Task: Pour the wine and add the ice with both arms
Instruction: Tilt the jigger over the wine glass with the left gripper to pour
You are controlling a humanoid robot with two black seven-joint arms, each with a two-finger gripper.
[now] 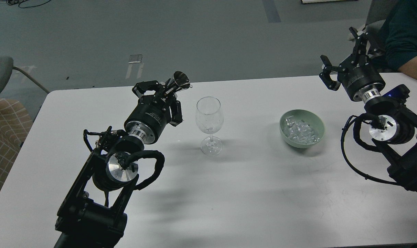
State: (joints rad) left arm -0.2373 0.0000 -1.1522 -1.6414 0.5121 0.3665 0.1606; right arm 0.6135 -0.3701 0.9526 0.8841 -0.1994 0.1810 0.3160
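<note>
An empty clear stemmed wine glass (210,124) stands upright mid-table. My left gripper (167,92) is shut on a small shiny metal measuring cup (181,80), tilted with its mouth toward the glass, just left of and above the rim. A pale green bowl (317,124) to the right holds several clear ice cubes (299,132). My right gripper (342,51) is open and empty, raised at the table's far right edge, beyond and right of the bowl.
The white table (229,193) spreads below. A person's teal-sleeved arm (406,38) rests at the far right corner, close behind my right gripper. A chair (2,74) and a checked cushion (5,137) stand at the left.
</note>
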